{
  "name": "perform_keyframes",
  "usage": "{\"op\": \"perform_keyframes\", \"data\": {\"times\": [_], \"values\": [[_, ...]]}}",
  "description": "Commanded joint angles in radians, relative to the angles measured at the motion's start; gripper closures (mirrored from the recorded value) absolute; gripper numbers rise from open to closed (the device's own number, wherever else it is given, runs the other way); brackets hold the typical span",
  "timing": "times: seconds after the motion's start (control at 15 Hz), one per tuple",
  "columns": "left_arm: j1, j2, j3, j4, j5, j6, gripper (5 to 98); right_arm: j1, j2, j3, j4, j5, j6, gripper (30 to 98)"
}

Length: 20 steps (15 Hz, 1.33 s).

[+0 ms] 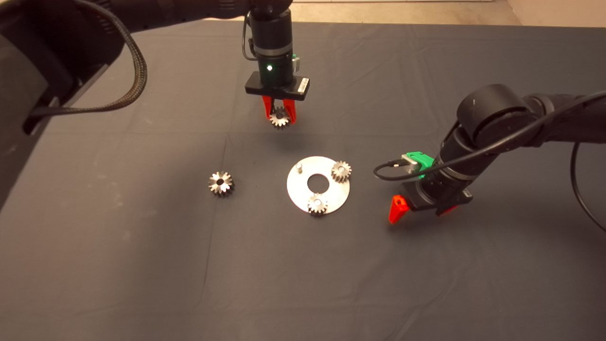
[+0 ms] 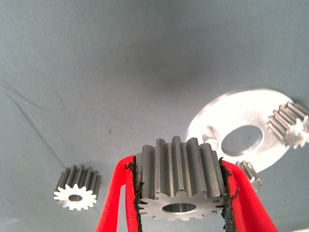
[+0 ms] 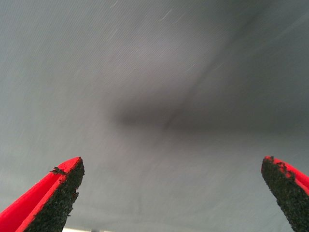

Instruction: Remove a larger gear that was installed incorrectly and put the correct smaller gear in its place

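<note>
Left of plate (image 1: 303, 201): larger gear (image 1: 221, 183).

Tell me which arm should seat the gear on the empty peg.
Left. Its gripper already clamps the small bright silver gear above the mat beyond the round metal plate, whose peg stands bare. The right gripper is open and empty beside the plate.

Bright steel smaller gear (image 2: 181, 183), machined teeth | polished metal disc (image 1: 318, 185) | matt creased cloth mat (image 1: 142, 260) | rough black pads (image 3: 60, 200) on glossy red plastic
</note>
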Motion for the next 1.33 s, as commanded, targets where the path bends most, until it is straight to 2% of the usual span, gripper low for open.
{"op": "perform_keyframes", "data": {"times": [0.0,0.13,0.2,0.4,0.47,0.6,0.8,1.0,1.27], "values": [[-0.024,0.004,0.202,-0.041,0.052,-0.126,78.2,0.001,-0.014,-0.048,-0.038,-0.013,-0.048,31.4],[-0.022,-0.005,0.346,0.041,0.052,-0.274,78.2,0.001,-0.053,-0.095,-0.038,-0.014,-0.113,31.4],[-0.022,-0.008,0.404,0.064,0.051,-0.34,78.2,0.001,-0.063,-0.113,-0.038,-0.014,-0.139,31.4],[-0.022,-0.008,0.478,0.088,0.023,-0.416,78.1,0.001,-0.067,-0.119,-0.042,-0.014,-0.157,31.4],[-0.022,-0.008,0.504,0.133,0.016,-0.457,78.1,0.001,-0.067,-0.119,-0.05,-0.014,-0.158,31.4],[-0.022,-0.008,0.544,0.212,0.018,-0.536,78.1,0.001,-0.07,-0.119,-0.05,-0.015,-0.161,31.4],[-0.021,-0.008,0.54,0.265,0.019,-0.549,78.1,0.001,-0.081,-0.115,-0.052,-0.015,-0.163,31.4],[0.007,-0.008,0.516,0.322,0.023,-0.542,77.9,0.001,-0.083,-0.11,-0.051,-0.016,-0.17,31.4],[0.046,-0.008,0.502,0.355,0.024,-0.537,77.9,0.001,-0.084,-0.105,-0.052,-0.016,-0.173,31.4]]}}
